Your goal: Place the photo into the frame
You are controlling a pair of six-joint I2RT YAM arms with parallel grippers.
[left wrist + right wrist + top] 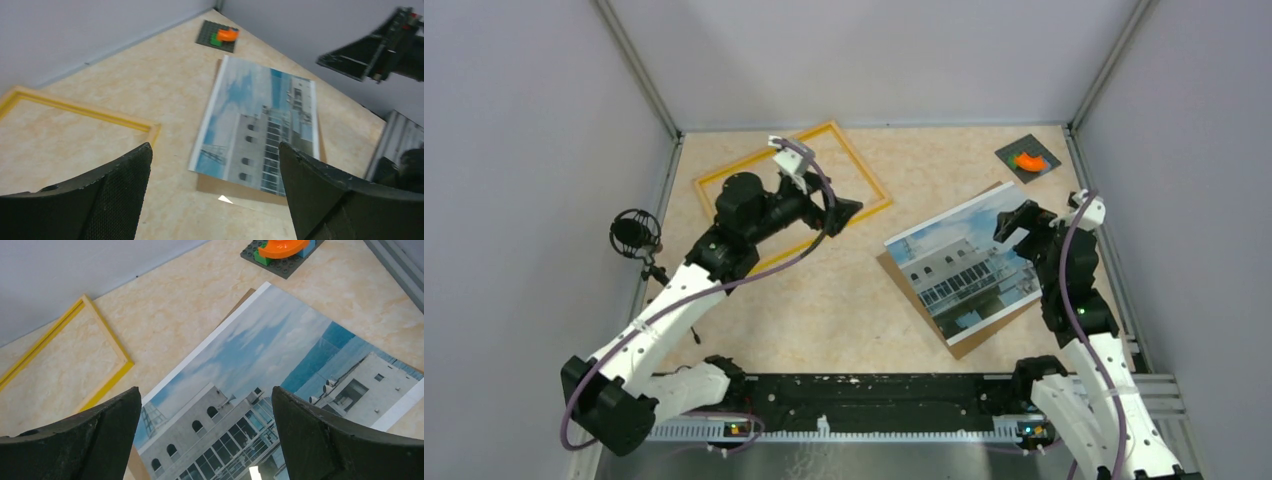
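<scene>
R fingers [340, 440] spread wide, gripping nothing, hovering well above far-right part of photo [959, 270]. L fingers [115, 195] likewise wide apart, empty, up over near-right side of frame [759, 154], aimed across twd photo. Photo flat, face up on brown backing board [962, 350], right half of counter [824, 300]; long axis skewed, running left-near to right-far. Frame flat at far left, also skewed, apart from photo w/ bare counter between. Grey brick plate [1027, 160] w/ orange piece near far-right corner, away from both. Judging by this: R arm nearer, photo directly below its fingers; probably needs an edge pinch, then carry left & far to frame. Photo not yet lifted.
</scene>
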